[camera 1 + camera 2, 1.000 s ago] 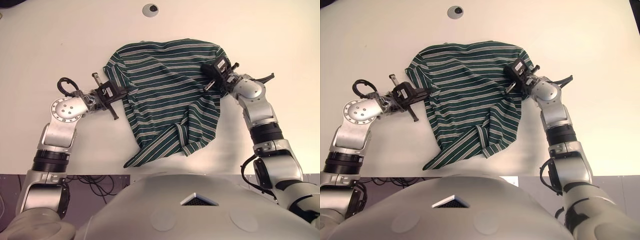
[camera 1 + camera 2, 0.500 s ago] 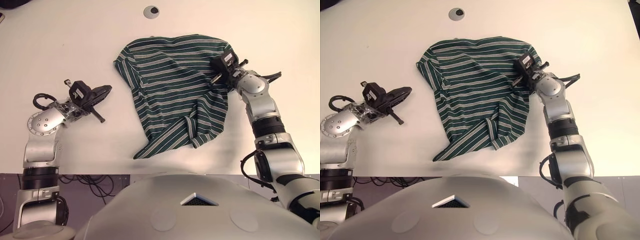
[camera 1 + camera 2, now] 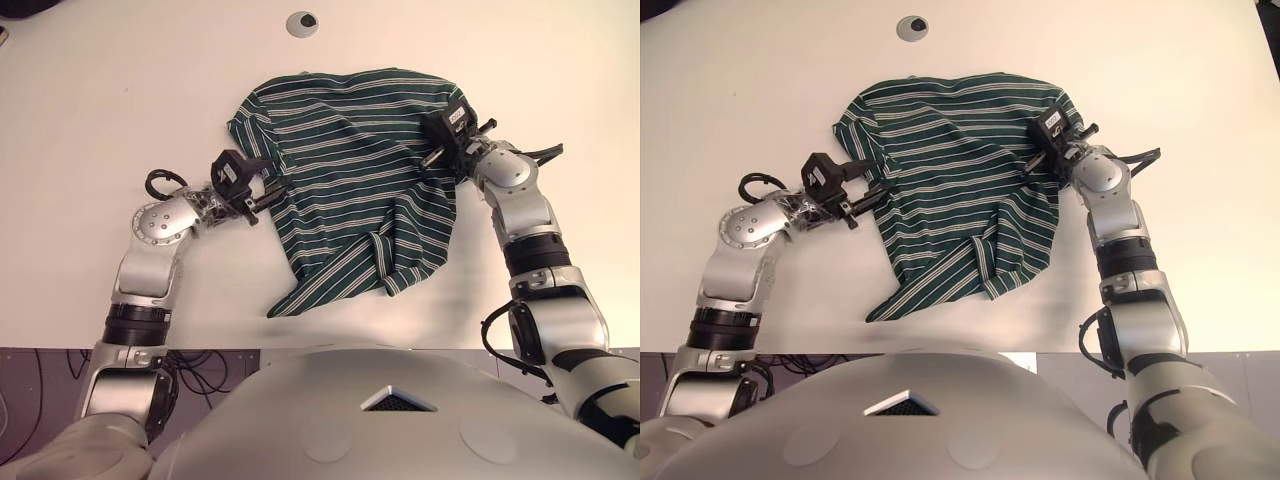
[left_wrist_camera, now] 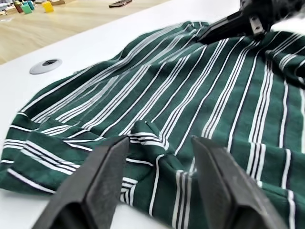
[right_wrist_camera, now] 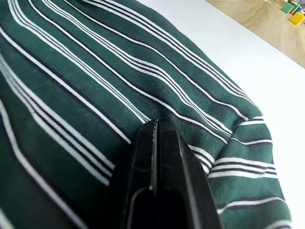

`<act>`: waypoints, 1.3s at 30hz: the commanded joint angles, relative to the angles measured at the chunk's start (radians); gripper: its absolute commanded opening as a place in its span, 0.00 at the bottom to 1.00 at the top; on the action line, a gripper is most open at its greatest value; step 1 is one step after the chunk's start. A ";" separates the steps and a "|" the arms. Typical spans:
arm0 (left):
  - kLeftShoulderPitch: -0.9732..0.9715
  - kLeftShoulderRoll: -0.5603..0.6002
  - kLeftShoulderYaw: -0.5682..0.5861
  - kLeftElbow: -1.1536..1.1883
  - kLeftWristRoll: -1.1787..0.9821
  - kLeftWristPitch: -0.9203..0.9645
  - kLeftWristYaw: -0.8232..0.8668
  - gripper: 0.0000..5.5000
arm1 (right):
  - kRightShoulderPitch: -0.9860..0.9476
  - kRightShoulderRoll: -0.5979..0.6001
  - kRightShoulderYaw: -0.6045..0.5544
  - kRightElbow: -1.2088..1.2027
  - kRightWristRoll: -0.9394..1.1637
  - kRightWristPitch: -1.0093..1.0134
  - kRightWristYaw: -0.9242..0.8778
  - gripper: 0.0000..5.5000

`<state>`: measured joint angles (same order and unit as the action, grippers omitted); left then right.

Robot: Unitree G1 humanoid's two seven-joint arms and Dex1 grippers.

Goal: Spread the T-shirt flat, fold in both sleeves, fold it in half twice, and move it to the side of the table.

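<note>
Tabletop [image 3: 90, 90]: white, carrying everything I'm working with; I read places off its edges.
Left gripper [image 3: 268, 188]: moving at the shirt's left side edge, on the side toward the tabletop's left edge. Its jaws gape wide, and in the left wrist view they stand one on either side of a raised ridge of striped cloth. Nothing is pinched.
Cable port [image 3: 302, 20]: small round fitting by the far edge, apart from the cloth, just beyond the shirt's far end.
T-shirt [image 3: 350, 150]: dark green with white stripes, mid-tabletop, between my two grippers. The far part lies fairly smooth. The near part is bunched and twisted, with a tail trailing leftward toward the near edge. It isn't flat, so I judge I'm in the spreading step, with sleeves and folds all to come.
Long axis: runs from far edge to near edge, leaning a little left at the near end. My grippers sit across it, on opposite side edges.
Right gripper [image 3: 440, 158]: on the shirt's right side edge, a little nearer the far edge than the left one. The jaws are pressed together with a fold of cloth at their tip; I take that as a pinch on the shirt.
Next move: it turns on the left side. The cloth ridge lies right between the open jaws, and the left arm is the nearer one to that loose edge. Closing there and drawing toward the left edge, against the right hold, should stretch the shirt across its short axis.
</note>
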<state>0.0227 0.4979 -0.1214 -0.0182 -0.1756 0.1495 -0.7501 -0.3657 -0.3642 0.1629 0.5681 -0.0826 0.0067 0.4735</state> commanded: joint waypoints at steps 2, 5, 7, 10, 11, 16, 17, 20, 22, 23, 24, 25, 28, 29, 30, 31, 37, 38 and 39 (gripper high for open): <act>-0.056 -0.033 -0.025 0.056 0.044 -0.005 0.037 0.42 | 0.046 0.006 0.025 0.018 -0.023 0.056 0.016 0.00; -0.067 -0.041 -0.030 0.067 0.056 -0.006 0.039 0.42 | 0.054 0.004 0.028 0.006 -0.023 0.060 0.019 0.00; -0.068 -0.047 -0.050 0.089 0.072 -0.015 0.038 0.42 | 0.057 0.005 0.029 0.005 -0.023 0.062 0.019 0.00; -0.093 -0.066 -0.074 0.144 0.108 -0.044 0.057 0.42 | 0.063 0.011 0.037 0.002 -0.025 0.067 0.024 0.00; -0.100 -0.071 -0.078 0.159 0.118 -0.053 0.064 0.42 | 0.063 0.012 0.040 0.001 -0.026 0.069 0.026 0.00; -0.083 -0.054 -0.069 0.156 0.132 -0.037 0.068 0.29 | 0.070 0.008 0.050 -0.020 -0.027 0.082 0.032 0.00; -0.078 -0.046 -0.066 0.152 0.133 -0.035 0.066 0.26 | 0.072 0.005 0.048 -0.022 -0.025 0.086 0.030 0.00; -0.058 -0.029 -0.049 0.129 0.126 -0.023 0.065 0.18 | 0.079 -0.001 0.043 -0.032 -0.023 0.094 0.025 0.00; -0.051 -0.021 -0.032 0.118 0.120 -0.027 0.067 0.12 | 0.082 -0.004 0.041 -0.035 -0.022 0.097 0.022 0.00; -0.047 -0.016 -0.025 0.115 0.119 -0.037 0.067 0.09 | 0.083 -0.005 0.041 -0.034 -0.023 0.099 0.021 0.00; -0.040 -0.015 -0.013 0.115 0.115 -0.046 0.073 0.06 | 0.081 -0.006 0.040 -0.025 -0.027 0.108 0.012 0.00; -0.035 -0.016 -0.001 0.115 0.110 -0.051 0.079 0.03 | 0.076 -0.006 0.038 -0.009 -0.031 0.117 0.003 0.00; -0.010 -0.052 0.061 0.092 0.023 -0.046 0.076 0.00 | 0.056 -0.014 0.037 0.034 -0.043 0.128 -0.010 0.00; -0.003 -0.063 0.079 0.088 -0.004 -0.041 0.077 0.00 | 0.052 -0.018 0.039 0.043 -0.046 0.125 -0.011 0.00; 0.004 -0.073 0.093 0.087 -0.029 -0.033 0.077 0.00 | 0.049 -0.020 0.042 0.050 -0.048 0.121 -0.011 0.00; 0.010 -0.084 0.109 0.087 -0.058 -0.025 0.073 0.00 | 0.047 -0.022 0.043 0.056 -0.049 0.117 -0.012 0.00; 0.025 -0.114 0.195 0.082 -0.188 0.060 0.078 0.00 | 0.040 -0.034 0.050 0.081 -0.050 0.103 -0.012 0.00; 0.022 -0.118 0.205 0.087 -0.195 0.066 0.084 0.00 | 0.040 -0.035 0.050 0.083 -0.050 0.101 -0.011 0.00; 0.021 -0.118 0.211 0.091 -0.199 0.068 0.087 0.00 | 0.040 -0.036 0.050 0.084 -0.050 0.100 -0.011 0.00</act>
<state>0.0480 0.3807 0.0642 0.0655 -0.3623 0.2015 -0.6796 -0.3841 -0.3708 0.1978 0.5843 -0.0892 0.0476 0.4552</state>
